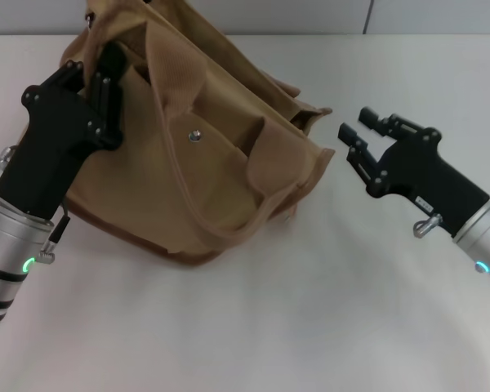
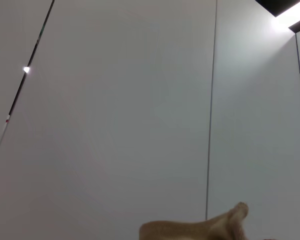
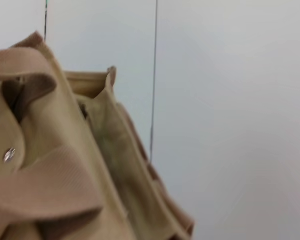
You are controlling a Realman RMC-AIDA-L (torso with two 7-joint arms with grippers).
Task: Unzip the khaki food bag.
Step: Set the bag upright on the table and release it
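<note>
Centrally, the bag (image 1: 204,155) rests on the white table (image 1: 327,310), slumped rather than boxy, with its front pocket face turned up toward the head camera. A silver snap (image 1: 195,135) sits on that pocket flap. One webbing handle (image 1: 175,90) arches up over the pocket, and a second strap loops down across the front of the bag toward its lower edge. Brown trim runs along the bag's bottom edge. The zipper pull cannot be picked out in any view.

Left gripper (image 1: 98,77): positioned at the bag's upper left corner, its black fingers pressed against the canvas there. Fabric bunches around the fingertips, and the fingers are closed on it. The left wrist view shows only a small fold of tan canvas (image 2: 200,227) against a grey wall (image 2: 115,125).

Right gripper (image 1: 355,143): held just beside the bag's right end, apart from it and above the table. Its two fingers stand spread with a clear gap between them, and they grasp nothing. The fingertips point toward the bag's right-hand corner.

The right wrist view shows the bag's end panel, the handle webbing (image 3: 45,185) and the snap (image 3: 9,154) at close range.
</note>
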